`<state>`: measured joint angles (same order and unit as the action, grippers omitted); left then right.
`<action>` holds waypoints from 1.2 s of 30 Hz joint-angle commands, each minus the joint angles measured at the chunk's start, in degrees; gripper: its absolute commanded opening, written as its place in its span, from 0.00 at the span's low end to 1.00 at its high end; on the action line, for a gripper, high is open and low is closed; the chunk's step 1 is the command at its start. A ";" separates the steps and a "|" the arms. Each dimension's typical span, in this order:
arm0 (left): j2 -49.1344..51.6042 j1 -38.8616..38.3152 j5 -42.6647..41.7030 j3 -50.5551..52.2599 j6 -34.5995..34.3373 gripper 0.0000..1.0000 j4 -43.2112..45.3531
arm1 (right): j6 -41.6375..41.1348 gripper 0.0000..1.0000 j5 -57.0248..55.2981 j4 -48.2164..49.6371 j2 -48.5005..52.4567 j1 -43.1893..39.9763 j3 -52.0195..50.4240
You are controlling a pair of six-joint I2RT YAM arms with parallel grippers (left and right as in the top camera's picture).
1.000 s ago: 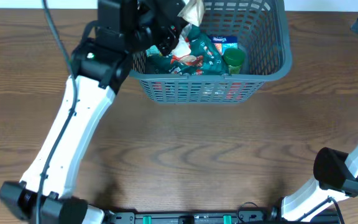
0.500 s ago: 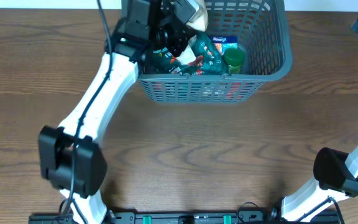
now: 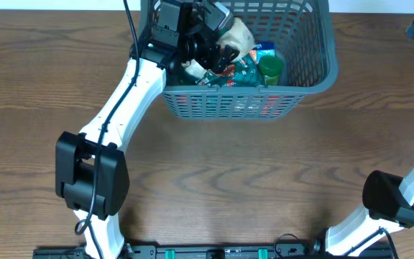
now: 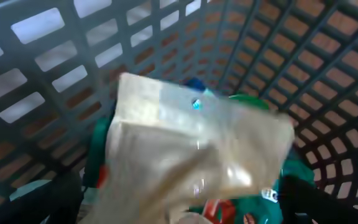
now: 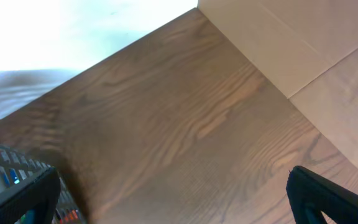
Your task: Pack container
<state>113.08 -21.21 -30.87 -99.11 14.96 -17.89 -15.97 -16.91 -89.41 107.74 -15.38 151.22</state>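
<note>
Container (image 3: 228, 106) with left arm (image 3: 113, 108) stretched inside, left tool (image 4: 185, 199) spread over beige packet (image 4: 191, 155).

The container (image 3: 315, 79) runs past the overhead picture's top edge, so its far rim is lost. Over its left part, the left gripper (image 3: 218, 44) covers whatever lies beneath. In the left wrist view, the pale packet (image 4: 191, 155) inside the container is blurred and its print is unreadable. The right wrist view shows only a corner of the container, and the right gripper (image 5: 176, 202) is cut to two dark finger ends.
</note>
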 commanded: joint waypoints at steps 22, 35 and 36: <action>-32.83 11.80 62.86 -2.05 -21.70 0.99 -35.30 | -0.72 0.99 -0.20 -0.22 0.15 -0.31 -0.07; -33.35 14.34 62.86 -2.01 -21.70 0.99 -39.93 | -0.72 0.99 -0.20 -0.22 0.15 -0.31 -0.07; -33.35 14.34 62.86 -2.01 -21.70 0.99 -39.93 | -0.74 0.99 -0.20 -0.22 0.15 -0.31 -0.07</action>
<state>80.14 -7.11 30.48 -101.34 -5.82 -57.67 -15.97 -16.91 -89.43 107.74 -15.38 151.22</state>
